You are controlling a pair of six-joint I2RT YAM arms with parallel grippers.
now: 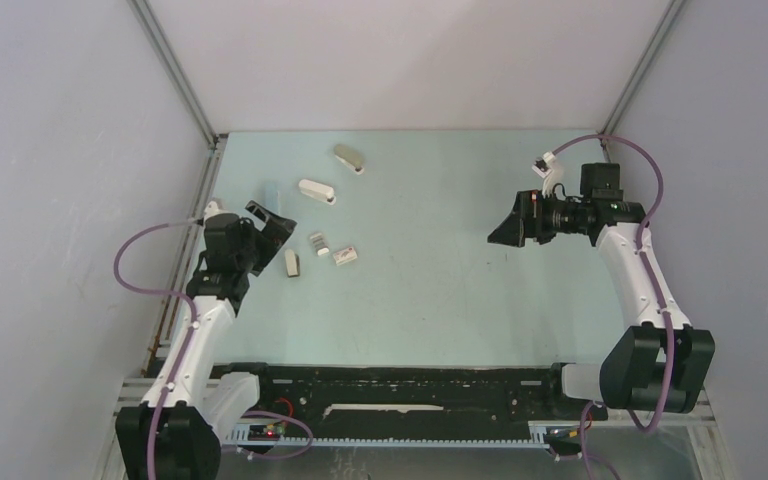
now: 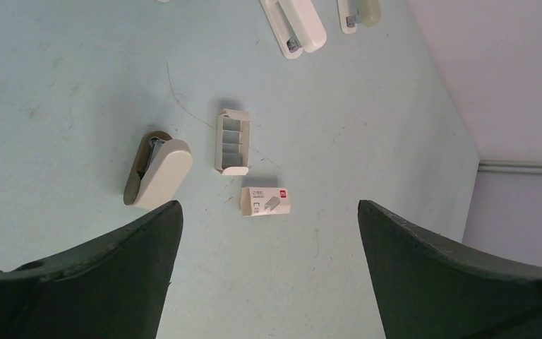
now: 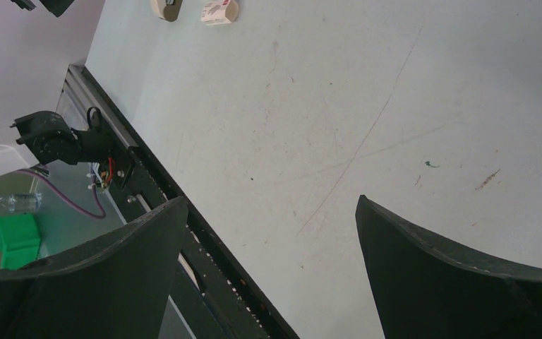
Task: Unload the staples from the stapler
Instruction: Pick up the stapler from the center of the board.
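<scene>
**Desk:** What is happening at left?

**Photographer:** The left gripper (image 1: 270,222) is hanging over the table (image 1: 440,300) with its fingers spread wide, gripping nothing. The nearest stapler (image 2: 159,173) is lying just beside it, its pale top and dark base both showing.

**Desk:** And the staples?

**Photographer:** None are showing loose. They are presumably sitting inside that stapler, where a bit of metal is peeking out at the far end. Whether the open tray (image 2: 232,141) next along is holding any is too small to tell. A labelled box (image 2: 267,200) is lying near the tray, and two more staplers (image 1: 317,190) are resting farther back.

**Desk:** How should the reach be going?

**Photographer:** I'd be bringing the left fingers down across the stapler's narrow width, pinning the base and keeping clear of the tray. At far right, the right gripper (image 1: 503,228) is idling well apart, its fingers also parted and empty. It would be crossing over to lift the top and draw the strips out.
</scene>
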